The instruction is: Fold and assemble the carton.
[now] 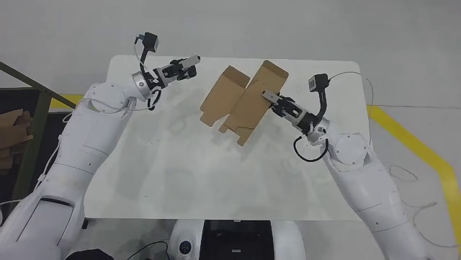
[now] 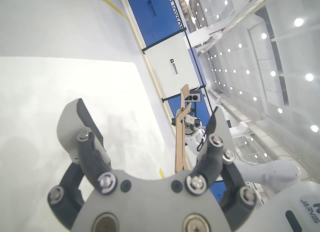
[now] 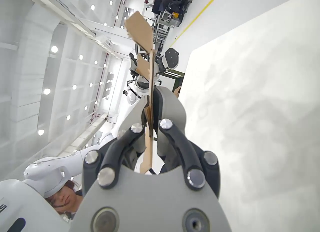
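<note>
The right gripper [image 1: 268, 99] is pressed together on the right side of the flattened brown carton [image 1: 238, 100], pinching the cardboard between its pads. The carton stretches leftward from that grip over the far middle of the white tabletop [image 1: 180, 173]. Farther off to the left, the left gripper [image 1: 193, 63] hangs spread and empty, apart from the carton.

The top view looked down on the table [image 1: 180, 177] from overhead. Both wrist views, set low, faced each other across it, sharing the carton [image 2: 179, 143] edge-on.
</note>
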Available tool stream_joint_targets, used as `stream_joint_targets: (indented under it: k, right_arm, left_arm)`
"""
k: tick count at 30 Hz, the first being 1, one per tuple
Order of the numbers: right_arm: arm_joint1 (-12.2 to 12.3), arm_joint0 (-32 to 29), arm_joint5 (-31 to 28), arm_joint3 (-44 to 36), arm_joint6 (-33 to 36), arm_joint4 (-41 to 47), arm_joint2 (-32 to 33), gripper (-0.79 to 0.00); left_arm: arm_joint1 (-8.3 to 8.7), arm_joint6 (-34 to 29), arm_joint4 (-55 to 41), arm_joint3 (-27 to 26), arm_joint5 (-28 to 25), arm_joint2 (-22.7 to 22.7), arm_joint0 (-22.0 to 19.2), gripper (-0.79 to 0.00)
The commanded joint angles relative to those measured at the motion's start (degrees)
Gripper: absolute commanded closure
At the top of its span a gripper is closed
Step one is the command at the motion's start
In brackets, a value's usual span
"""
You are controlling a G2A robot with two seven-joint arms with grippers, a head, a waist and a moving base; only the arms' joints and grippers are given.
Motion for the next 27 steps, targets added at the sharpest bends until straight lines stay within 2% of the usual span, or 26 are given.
stream_joint_targets:
  k: [1, 3, 7, 18, 22, 27]
  right_arm:
    - [0.0, 0.0, 0.0, 0.0, 0.0, 0.0, 0.0, 0.0]
    - [0.0, 0.0, 0.0, 0.0, 0.0, 0.0, 0.0, 0.0]
    - [-0.3, -1.4, 2.4, -0.7, -5.6, -0.1, 0.4, 0.0]
    - [-1.4, -4.8, 5.6, -2.1, -17.9, 2.2, 1.1, 0.0]
    - [-1.7, -5.9, 5.8, -2.7, -19.7, 2.1, 1.1, 0.0]
    - [-2.1, -6.5, 5.7, -2.9, -20.7, 2.5, 0.9, 0.0]
  left_arm:
    - [0.0, 0.0, 0.0, 0.0, 0.0, 0.0, 0.0, -0.785]
    - [-0.04, 0.9, 0.1, -0.5, 0.5, 0.0, 0.4, -0.785]
    - [-0.28, 3.3, 0.5, -2.8, 2.3, 0.0, 2.2, -0.785]
    - [-1.64, 2.3, 1.0, -8.1, 3.8, 3.4, 4.0, -0.785]
    - [-2.35, 1.2, 0.5, -8.5, 4.3, 5.1, 3.6, -0.785]
    - [-3.69, 2.9, -1.3, -7.8, 5.3, 7.3, 2.4, -0.785]
